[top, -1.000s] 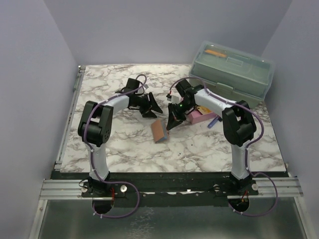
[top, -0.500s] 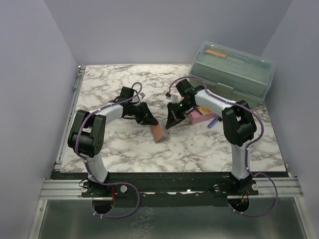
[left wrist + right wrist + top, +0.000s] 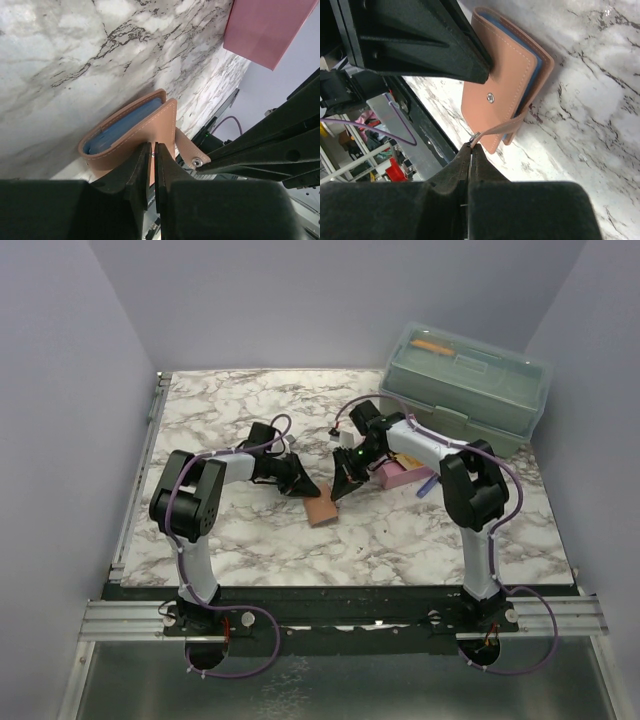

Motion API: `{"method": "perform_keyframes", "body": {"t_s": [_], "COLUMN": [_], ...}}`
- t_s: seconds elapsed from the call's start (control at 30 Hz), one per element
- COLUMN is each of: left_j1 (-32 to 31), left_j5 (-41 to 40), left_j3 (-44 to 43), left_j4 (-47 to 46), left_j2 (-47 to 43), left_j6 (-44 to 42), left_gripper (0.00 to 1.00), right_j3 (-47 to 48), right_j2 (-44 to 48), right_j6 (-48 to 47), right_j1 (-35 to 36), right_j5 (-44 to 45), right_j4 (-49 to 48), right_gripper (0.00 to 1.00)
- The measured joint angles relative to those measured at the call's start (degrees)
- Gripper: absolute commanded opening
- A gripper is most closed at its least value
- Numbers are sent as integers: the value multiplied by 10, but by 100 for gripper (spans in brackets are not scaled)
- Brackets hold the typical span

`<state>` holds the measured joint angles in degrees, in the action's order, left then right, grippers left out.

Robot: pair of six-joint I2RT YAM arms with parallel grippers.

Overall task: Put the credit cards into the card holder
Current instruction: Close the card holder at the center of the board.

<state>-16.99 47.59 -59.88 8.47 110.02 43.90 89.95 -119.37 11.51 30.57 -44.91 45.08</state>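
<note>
Left gripper (image 3: 152,150): I'm pressing on the card holder's (image 3: 150,122) cover.
Right gripper (image 3: 471,145): I'm pinching its strap (image 3: 512,122) tip.
Snap stud (image 3: 490,97): lying just beside that tip.

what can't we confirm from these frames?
- Card count: both wrist views show only a blue card edge; the card holder's leather covers the rest.
- Other cards: none seen; in the top view the right gripper and arm overlap the pink tray.
- Toolbox contents: top view, frosted lid shows only an orange shape.
</note>
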Motion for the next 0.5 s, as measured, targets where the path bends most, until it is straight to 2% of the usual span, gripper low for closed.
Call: {"method": "perform_keyframes", "body": {"t_s": [0.5], "left_j1": [-8], "left_j5": [-5], "left_j3": [12], "left_j4": [-40], "left_j2": [7], "left_j6": [21], "left_gripper": [13], "right_j3": [65], "right_j2": [-77], "right_j6": [5], "right_j1": [18], "right_j5": [6], "right_j4": [42], "right_gripper": [0]}}
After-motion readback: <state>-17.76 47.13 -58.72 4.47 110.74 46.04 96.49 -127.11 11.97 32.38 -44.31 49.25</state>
